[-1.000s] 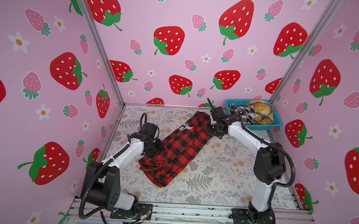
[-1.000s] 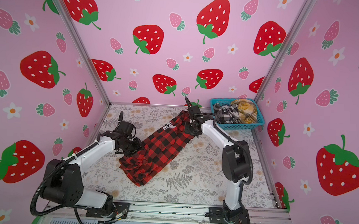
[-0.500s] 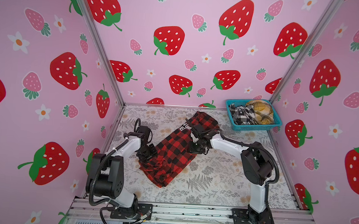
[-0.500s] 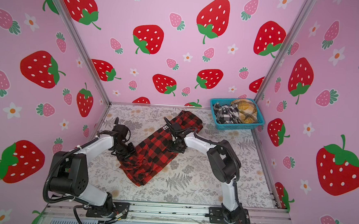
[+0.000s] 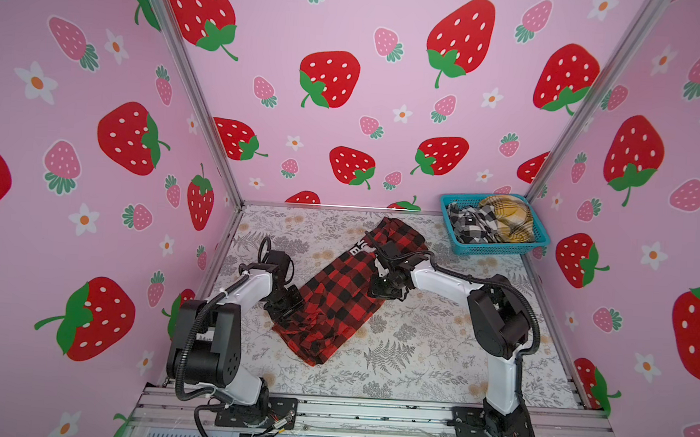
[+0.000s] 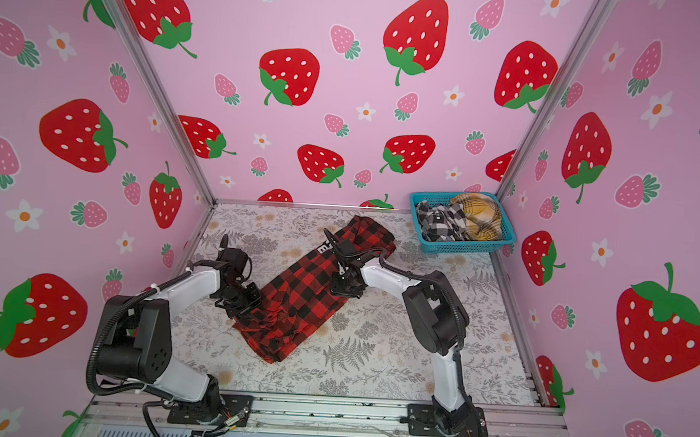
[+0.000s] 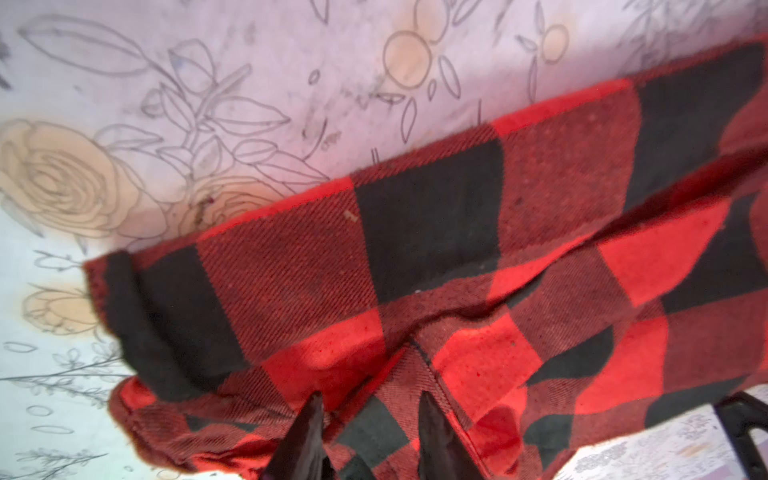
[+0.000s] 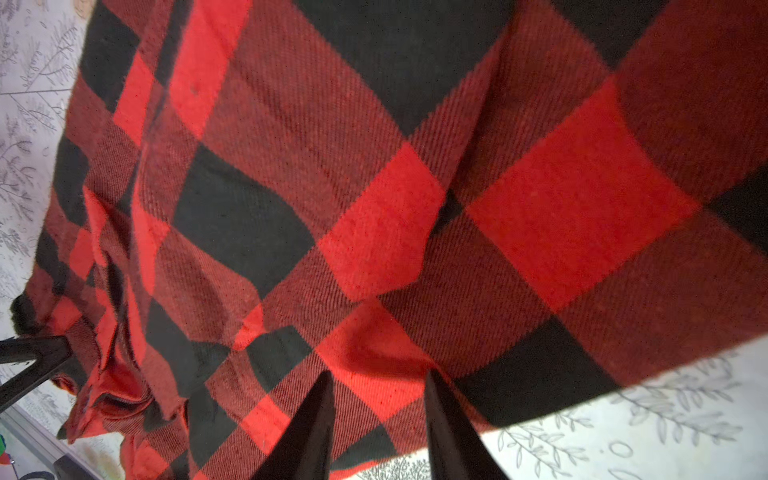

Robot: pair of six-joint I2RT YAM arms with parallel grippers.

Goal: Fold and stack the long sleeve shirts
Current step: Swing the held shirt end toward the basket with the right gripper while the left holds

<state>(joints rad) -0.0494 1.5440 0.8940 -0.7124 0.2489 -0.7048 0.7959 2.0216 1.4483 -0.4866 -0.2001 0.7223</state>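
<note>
- The red-and-black buffalo check shirt [image 5: 335, 293] lies as a long diagonal band on the floral tabletop [image 5: 415, 356], between the two arms. Its near end is rumpled and its far end points toward the teal basket [image 5: 500, 250].
- The left tool [image 7: 370, 432] sits at the shirt's rumpled near edge, its tips apart with cloth bunched between them. I cannot tell whether it actually grips the cloth.
- The right tool [image 8: 378, 415] sits at the shirt's opposite long edge, about midway along. A ridge of cloth rises between its parted tips, and a real grip cannot be confirmed here either.
- Risk: a tool may catch only the top layer, so the soft folded layers could peel apart or slide.
- Risk: the two tools may lift unevenly, which would skew the band. The wrinkled near end could also get trapped inside the next fold as a lump.
- Hard to see: both top views hide the tips behind the wrists.
- The white block letters [image 5: 356, 251] are partly covered by the right arm and unreadable, and the sleeves cannot be told apart.
- In the basket, the black-and-white check shirt [image 5: 470, 225] and the mustard-yellow plaid shirt [image 5: 506, 218] lie heaped, their lower parts hidden.
</note>
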